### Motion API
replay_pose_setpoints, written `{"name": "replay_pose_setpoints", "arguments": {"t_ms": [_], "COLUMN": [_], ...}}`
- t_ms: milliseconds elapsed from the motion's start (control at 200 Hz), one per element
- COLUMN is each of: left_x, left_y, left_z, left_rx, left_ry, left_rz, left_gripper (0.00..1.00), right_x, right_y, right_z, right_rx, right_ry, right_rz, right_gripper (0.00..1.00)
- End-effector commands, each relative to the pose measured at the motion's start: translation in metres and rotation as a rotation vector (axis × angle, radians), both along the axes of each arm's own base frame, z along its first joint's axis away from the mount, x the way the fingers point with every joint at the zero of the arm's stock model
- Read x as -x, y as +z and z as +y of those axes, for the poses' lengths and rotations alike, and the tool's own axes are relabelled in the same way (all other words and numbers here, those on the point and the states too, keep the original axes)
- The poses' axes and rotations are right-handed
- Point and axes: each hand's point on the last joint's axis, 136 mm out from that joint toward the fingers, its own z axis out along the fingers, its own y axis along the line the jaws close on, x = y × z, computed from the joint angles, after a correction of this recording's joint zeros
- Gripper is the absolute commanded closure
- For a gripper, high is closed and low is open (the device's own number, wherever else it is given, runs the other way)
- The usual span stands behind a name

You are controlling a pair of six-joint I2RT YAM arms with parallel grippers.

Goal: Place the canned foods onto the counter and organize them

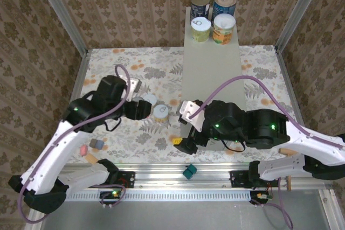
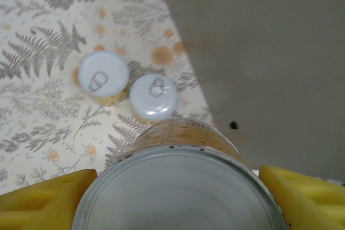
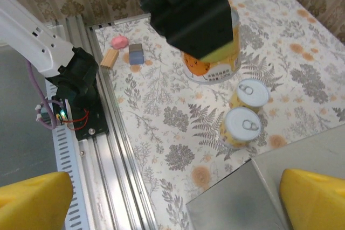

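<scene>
My left gripper is shut on a can with a yellow-orange label, and its plain metal end faces the wrist camera. From the right wrist view, this held can hangs under the black left gripper well above the floral floor. Two short white-lidded cans stand side by side on the floor beside the grey counter. Four cans sit at the counter's far end: two blue ones and two short ones. My right gripper is open over the counter's near corner.
A pink block, a grey-blue block and a wooden block lie on the floor near the left arm's base. A teal block rests on the front rail. Patterned walls enclose the floor.
</scene>
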Motion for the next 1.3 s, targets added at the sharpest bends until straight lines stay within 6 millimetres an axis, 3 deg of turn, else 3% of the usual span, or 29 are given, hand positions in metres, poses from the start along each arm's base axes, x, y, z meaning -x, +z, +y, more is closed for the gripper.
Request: {"name": "replay_pose_setpoints", "arguments": {"t_ms": [0,280,615,980,1295], "left_x": [0.025,0.056,0.078,0.084,0.092], "left_y": [0.029,0.094,0.13,0.146,0.153], "left_z": [-0.003,-0.023,-0.04,-0.046,-0.049], "left_rx": [0.05,0.239,0.395,0.461,0.49], "left_ry": [-0.125,-0.292,-0.417,-0.454,-0.491], "left_rz": [0.004,-0.031,-0.011,-0.011,-0.001], "left_gripper": [0.4,0.42,0.43,0.43,0.44], "right_x": [0.003,0.005,0.001,-0.025,-0.04], "right_y": [0.019,0.026,0.038,0.036,0.032], "right_z": [0.007,0.023,0.05,0.078,0.085], "right_rx": [-0.078,-0.115,-0.223,-0.224,-0.229], "right_ry": [0.053,0.117,0.141,0.042,-0.025], "right_rz": [-0.079,-0.143,-0.206,-0.259,-0.278], "right_gripper": [0.0,0.0,0.0,0.0,0.01]}}
